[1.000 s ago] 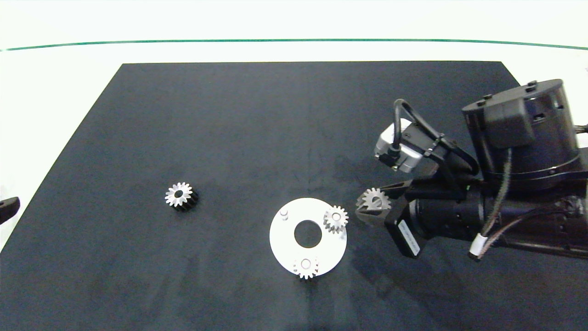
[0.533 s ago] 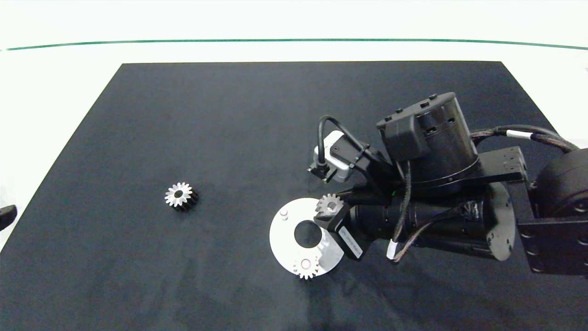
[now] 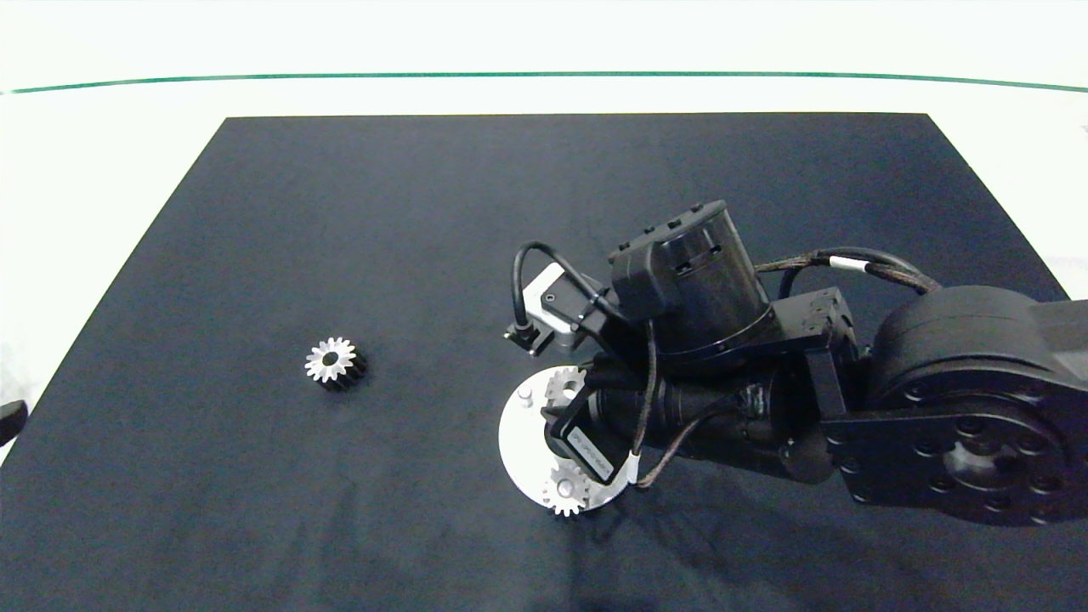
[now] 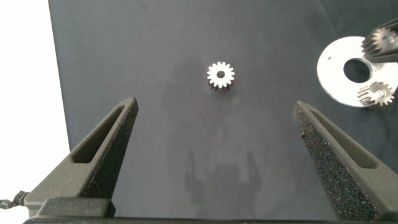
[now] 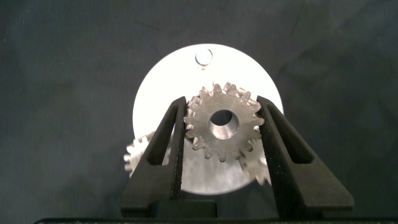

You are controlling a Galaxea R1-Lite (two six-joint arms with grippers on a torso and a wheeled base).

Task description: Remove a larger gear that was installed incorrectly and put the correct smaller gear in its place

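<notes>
My right gripper [image 3: 568, 398] is shut on the smaller gear [image 3: 563, 383], holding it flat above the white round plate [image 3: 520, 438], close to the plate's bare peg [image 3: 525, 395]. In the right wrist view that smaller gear [image 5: 205, 115] sits between both fingers of the right gripper [image 5: 222, 107], with the peg [image 5: 203, 58] just beyond it. One small gear [image 3: 567, 491] sits on the plate's near edge; another [image 5: 258, 167] shows partly beneath the fingers. The larger gear [image 3: 332, 363], star-toothed, lies alone on the mat to the left. My left gripper [image 4: 214, 106] is open, parked at the table's left edge.
A black mat [image 3: 425, 212] covers the table, bordered by white surface. The right arm's bulk hides the plate's right half in the head view. The left wrist view shows the larger gear [image 4: 221, 75] and the plate [image 4: 336, 65] far off.
The right arm has swept left with the smaller gear, from beside the plate's right edge to above the plate near the bare peg. It now covers the gear on the plate's right.
</notes>
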